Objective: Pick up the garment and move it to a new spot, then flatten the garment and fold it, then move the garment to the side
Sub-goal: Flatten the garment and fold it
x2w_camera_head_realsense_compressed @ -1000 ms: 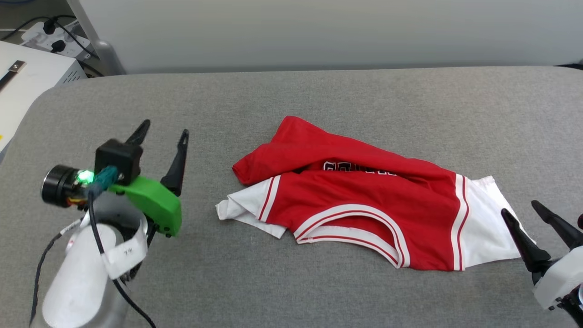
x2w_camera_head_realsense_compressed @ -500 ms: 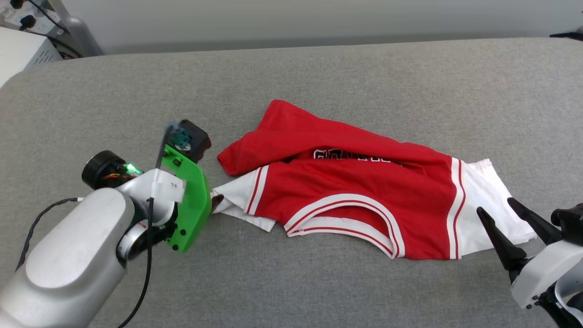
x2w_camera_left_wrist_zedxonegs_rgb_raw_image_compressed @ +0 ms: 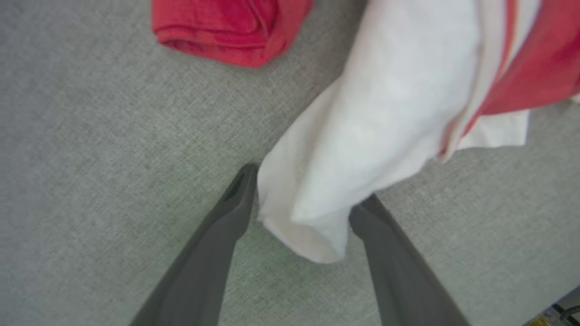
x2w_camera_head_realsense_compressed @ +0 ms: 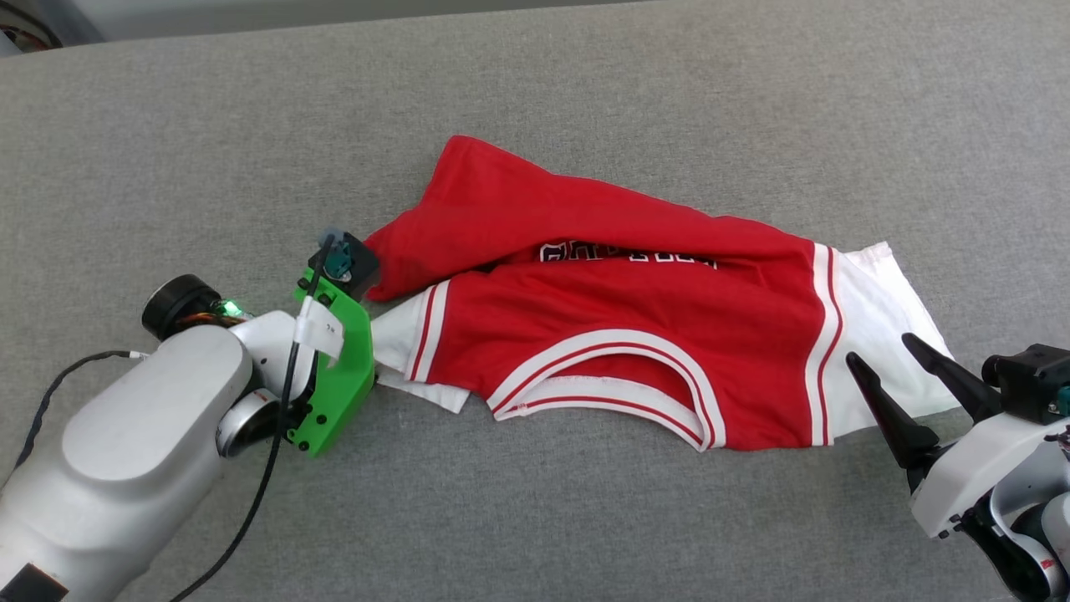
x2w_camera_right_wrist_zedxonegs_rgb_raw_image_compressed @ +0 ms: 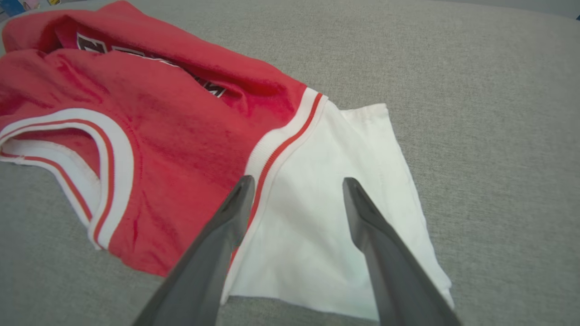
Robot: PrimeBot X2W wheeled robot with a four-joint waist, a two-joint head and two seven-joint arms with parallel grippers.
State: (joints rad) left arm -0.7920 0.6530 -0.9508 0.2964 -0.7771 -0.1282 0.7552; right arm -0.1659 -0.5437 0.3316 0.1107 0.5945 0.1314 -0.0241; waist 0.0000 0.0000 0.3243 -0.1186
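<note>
The garment [x2w_camera_head_realsense_compressed: 619, 334] lies crumpled on the grey surface, red with white sleeves and striped trim. A red fold partly covers its black lettering [x2w_camera_head_realsense_compressed: 627, 253]. My left gripper [x2w_camera_left_wrist_zedxonegs_rgb_raw_image_compressed: 307, 184] is open, its two fingers standing either side of the left white sleeve [x2w_camera_left_wrist_zedxonegs_rgb_raw_image_compressed: 385, 113], whose end lies between them. In the head view the left wrist's green mount [x2w_camera_head_realsense_compressed: 338, 368] covers those fingers at the sleeve [x2w_camera_head_realsense_compressed: 393, 339]. My right gripper [x2w_camera_head_realsense_compressed: 882, 351] is open low over the right white sleeve [x2w_camera_right_wrist_zedxonegs_rgb_raw_image_compressed: 317, 217], fingers apart beside the striped seam [x2w_camera_right_wrist_zedxonegs_rgb_raw_image_compressed: 281, 149].
The grey fabric-covered surface [x2w_camera_head_realsense_compressed: 585, 518] stretches widely on all sides of the garment. A black cable [x2w_camera_head_realsense_compressed: 251, 510] trails from my left forearm [x2w_camera_head_realsense_compressed: 125, 451]. The surface's far edge shows at the top left corner [x2w_camera_head_realsense_compressed: 50, 33].
The camera has tilted down. My left arm has come down and turned its fingers onto the left sleeve's end. My right gripper has crept in over the right sleeve.
</note>
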